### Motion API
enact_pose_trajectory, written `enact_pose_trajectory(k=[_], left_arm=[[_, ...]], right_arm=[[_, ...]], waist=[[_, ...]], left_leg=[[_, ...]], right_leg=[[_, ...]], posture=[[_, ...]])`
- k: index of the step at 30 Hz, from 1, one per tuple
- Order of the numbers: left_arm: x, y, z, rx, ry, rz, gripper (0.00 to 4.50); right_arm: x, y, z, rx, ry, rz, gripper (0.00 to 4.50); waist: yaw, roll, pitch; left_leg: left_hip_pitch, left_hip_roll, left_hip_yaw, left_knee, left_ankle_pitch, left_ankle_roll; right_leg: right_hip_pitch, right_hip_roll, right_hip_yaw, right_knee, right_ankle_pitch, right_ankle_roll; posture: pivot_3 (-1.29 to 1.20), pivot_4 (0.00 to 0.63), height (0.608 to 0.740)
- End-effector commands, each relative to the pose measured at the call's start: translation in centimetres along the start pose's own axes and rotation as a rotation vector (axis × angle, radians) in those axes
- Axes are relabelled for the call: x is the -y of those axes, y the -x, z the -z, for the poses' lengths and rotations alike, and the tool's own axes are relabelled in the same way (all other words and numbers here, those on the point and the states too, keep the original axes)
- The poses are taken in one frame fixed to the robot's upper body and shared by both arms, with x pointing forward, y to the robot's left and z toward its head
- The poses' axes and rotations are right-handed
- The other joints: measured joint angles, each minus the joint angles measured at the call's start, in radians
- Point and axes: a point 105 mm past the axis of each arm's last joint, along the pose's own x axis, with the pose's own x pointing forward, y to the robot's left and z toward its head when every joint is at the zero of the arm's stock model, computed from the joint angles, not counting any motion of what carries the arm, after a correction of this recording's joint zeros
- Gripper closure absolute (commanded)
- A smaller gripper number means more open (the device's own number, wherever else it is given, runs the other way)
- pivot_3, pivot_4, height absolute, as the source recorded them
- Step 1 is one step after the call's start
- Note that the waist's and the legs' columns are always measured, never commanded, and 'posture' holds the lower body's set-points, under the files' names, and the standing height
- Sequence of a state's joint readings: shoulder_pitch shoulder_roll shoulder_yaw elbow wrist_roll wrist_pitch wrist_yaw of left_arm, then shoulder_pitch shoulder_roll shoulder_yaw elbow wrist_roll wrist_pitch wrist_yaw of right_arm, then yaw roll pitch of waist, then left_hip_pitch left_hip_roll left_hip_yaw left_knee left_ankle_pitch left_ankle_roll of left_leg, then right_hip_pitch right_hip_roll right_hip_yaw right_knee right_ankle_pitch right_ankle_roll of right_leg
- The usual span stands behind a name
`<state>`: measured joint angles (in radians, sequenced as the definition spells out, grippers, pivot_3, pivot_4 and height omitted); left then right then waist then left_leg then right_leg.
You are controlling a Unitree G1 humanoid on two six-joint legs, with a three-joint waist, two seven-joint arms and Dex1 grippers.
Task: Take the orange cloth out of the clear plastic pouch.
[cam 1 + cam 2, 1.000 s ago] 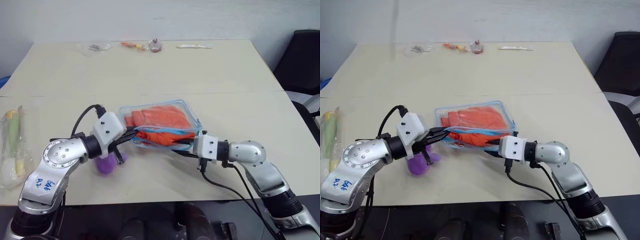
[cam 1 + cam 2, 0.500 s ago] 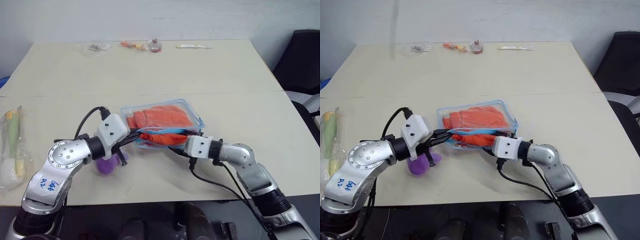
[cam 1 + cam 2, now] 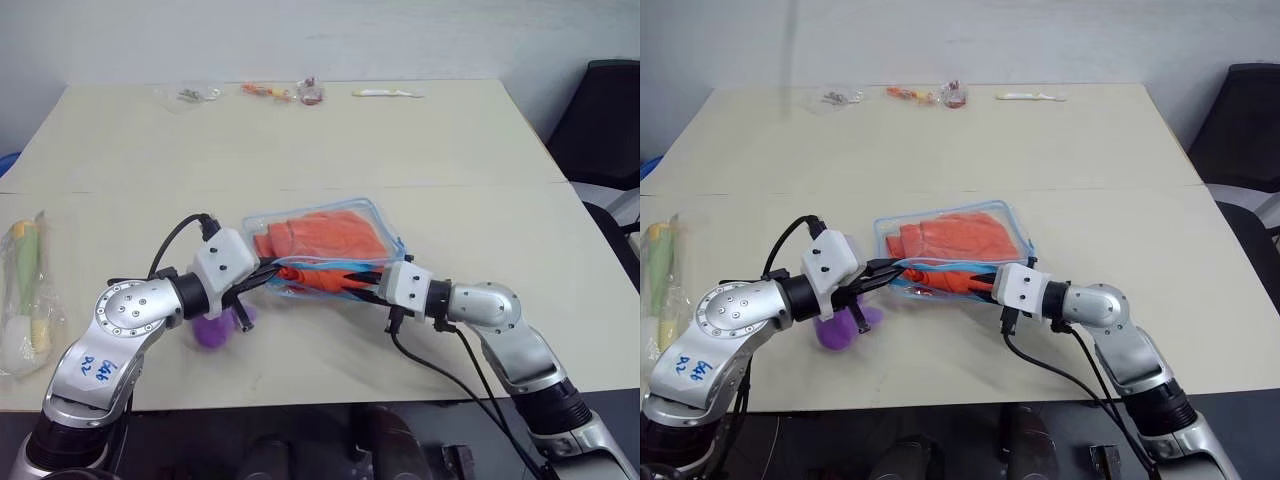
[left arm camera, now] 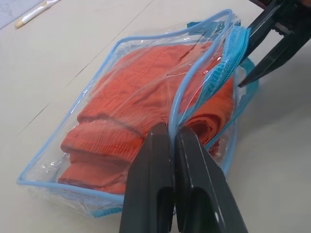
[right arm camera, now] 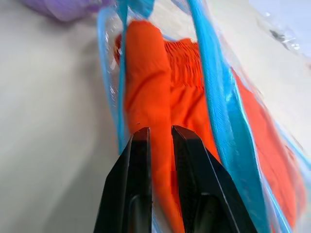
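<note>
Pouch held open at its near edge, cloth inside.
Left gripper pinches the zipper rim of the clear plastic pouch on the table; right gripper, jaws narrow, is empty by the orange cloth.

Arms: silver metal links, black joints and cuffs. White boxy wrist housings, black cable looped off each. Left hand and right hand: two black fingers each. Blue handwritten marks on left arm.

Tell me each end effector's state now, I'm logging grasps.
Left end effector: shut on the pouch rim.
Right end effector: slightly open and empty, by the cloth at the pouch mouth.
</note>
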<state>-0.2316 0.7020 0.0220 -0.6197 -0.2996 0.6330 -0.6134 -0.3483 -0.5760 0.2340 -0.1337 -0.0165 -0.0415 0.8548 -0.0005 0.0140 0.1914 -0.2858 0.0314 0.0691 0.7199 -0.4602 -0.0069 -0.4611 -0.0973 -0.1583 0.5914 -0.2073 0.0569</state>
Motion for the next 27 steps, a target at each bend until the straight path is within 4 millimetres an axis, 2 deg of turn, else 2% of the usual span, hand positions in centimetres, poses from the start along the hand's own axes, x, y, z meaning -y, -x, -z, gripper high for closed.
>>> enact_pose_trajectory(k=[1, 3, 8, 9, 20, 27], left_arm=[[-0.1, 0.1, -1.3, 0.037, -0.057, -0.005, 4.5], [-0.1, 0.1, -1.3, 0.038, -0.058, -0.005, 4.5], [-0.1, 0.0, -1.4, 0.041, -0.059, -0.005, 4.5], [-0.1, 0.0, -1.4, 0.042, -0.059, -0.005, 4.5], [0.4, -0.4, -1.6, 0.052, -0.05, 0.008, 4.5], [0.4, -0.6, -1.7, 0.06, -0.046, 0.011, 4.5]], right_arm=[[0.3, 0.2, 0.8, -0.03, 0.075, 0.015, 3.62], [0.3, 0.2, 1.0, -0.04, 0.116, 0.013, 3.18], [0.7, 0.0, 1.4, -0.056, 0.213, 0.057, 1.4], [0.8, -0.2, 1.3, -0.053, 0.211, 0.061, 1.18], [1.2, -2.7, -0.1, -0.037, 0.399, 0.093, 1.18], [1.2, -4.5, 1.4, -0.145, 0.607, 0.035, 1.18]], waist=[[-0.001, 0.0, 0.0], [-0.002, 0.0, 0.0], [-0.002, 0.0, 0.0], [-0.002, 0.0, 0.0], [-0.003, 0.0, 0.0], [-0.004, 0.0, 0.0]], left_leg=[[0.0, 0.0, 0.0, 0.0, 0.0, 0.0], [0.0, 0.0, 0.0, 0.0, 0.0, 0.0], [0.0, 0.0, 0.0, 0.0, 0.0, 0.0], [0.0, 0.0, 0.0, 0.0, 0.0, 0.0], [0.0, 0.001, 0.0, 0.0, 0.0, 0.0], [0.0, 0.001, 0.0, 0.0, 0.0, 0.0]], right_leg=[[0.0, 0.0, 0.0, 0.0, 0.0, 0.0], [0.0, 0.0, 0.0, 0.0, 0.0, 0.0], [0.0, 0.0, 0.0, 0.0, 0.0, 0.0], [0.0, 0.0, 0.0, 0.0, 0.0, 0.0], [0.0, 0.0, 0.0, 0.0, 0.0, 0.0], [0.0, 0.0, 0.0, 0.0, 0.0, 0.0]], posture=[[0.0, 0.15, 0.74], [0.0, 0.15, 0.74], [0.0, 0.15, 0.74], [0.0, 0.15, 0.74], [0.0, 0.15, 0.74], [0.0, 0.15, 0.74]])
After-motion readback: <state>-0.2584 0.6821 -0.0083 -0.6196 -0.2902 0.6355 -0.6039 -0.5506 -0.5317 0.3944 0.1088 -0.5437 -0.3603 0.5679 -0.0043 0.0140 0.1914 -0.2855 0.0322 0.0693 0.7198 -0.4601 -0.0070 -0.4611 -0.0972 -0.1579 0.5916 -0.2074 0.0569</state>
